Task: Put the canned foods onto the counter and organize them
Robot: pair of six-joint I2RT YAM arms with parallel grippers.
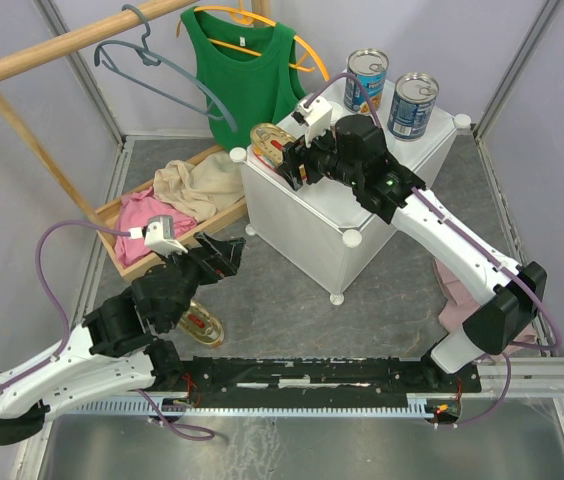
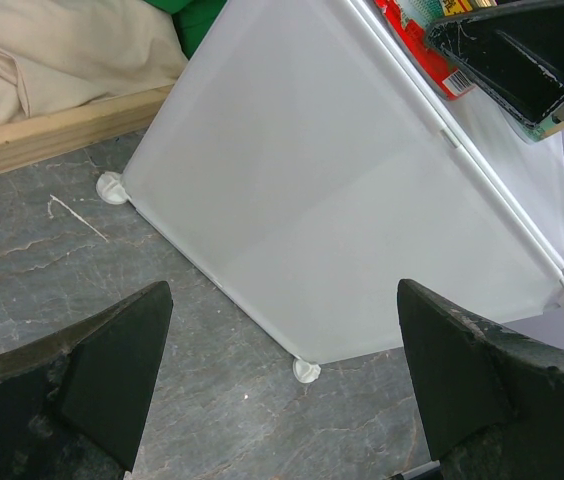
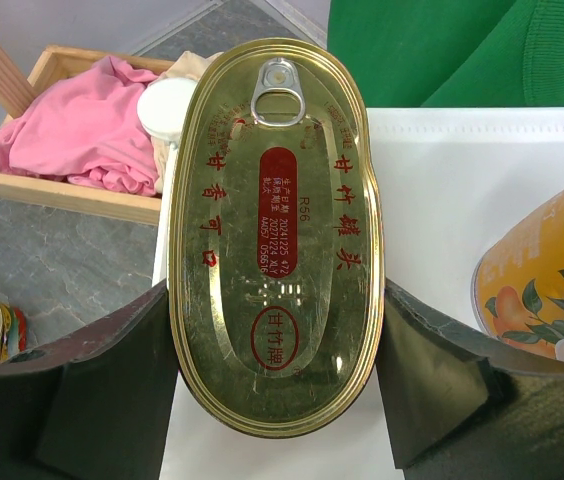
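white cube table: stands on the grey surface, well ahead of both arm bases; its flat top is where the cans go.
wooden tray: holds clothes and sits just left of the table; no part of the job.
right tool: pinching the held oval tin by its two long sides, over the table's near-left top corner.
left tool: spread wide with nothing between the fingers, about level with the table's top and aimed at the table's side wall.
tall cans: upright, side by side at the far-right corner of the top.
held oval tin: lid up, long axis in line with the fingers, pull-tab end farthest from the wrist. Whether it touches the top, I cannot tell.
loose oval tin: flat on the grey surface, tucked beside the left arm, behind its tool; the left arm is far nearer.
relation for the move: in the wrist view the held tin overlaps the top's left edge, but it is ready to be released where it is.
small can: yellow with a white lid, on the top, to the right of the held tin.
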